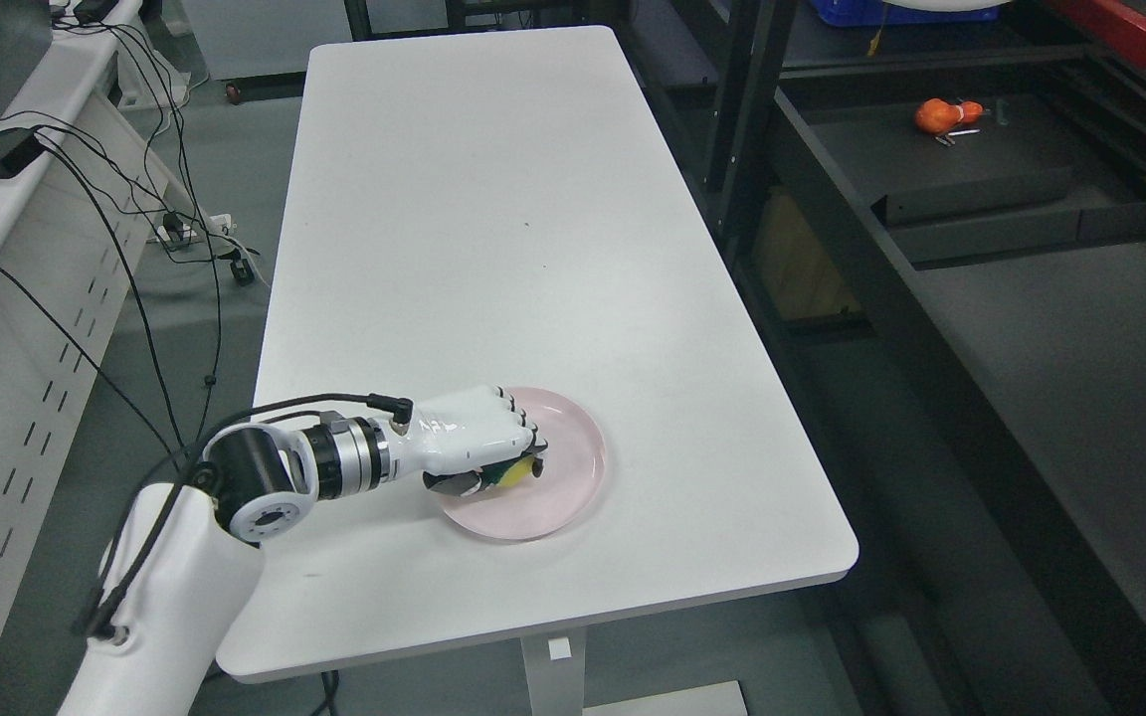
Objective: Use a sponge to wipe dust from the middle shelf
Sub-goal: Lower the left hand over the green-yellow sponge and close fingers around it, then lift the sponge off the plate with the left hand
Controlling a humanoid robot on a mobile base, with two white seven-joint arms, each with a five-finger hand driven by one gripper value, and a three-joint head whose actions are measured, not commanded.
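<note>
My left hand reaches in from the lower left and sits over a pink plate on the white table. Its fingers are curled down around a yellow and green sponge, of which only a small edge shows under the palm. The sponge rests on or just above the plate; I cannot tell which. A dark metal shelf unit stands to the right of the table. My right hand does not show.
An orange object lies on an upper level of the shelf. A white bench with cables and a black power brick runs along the left. The gap between table and shelf is narrow.
</note>
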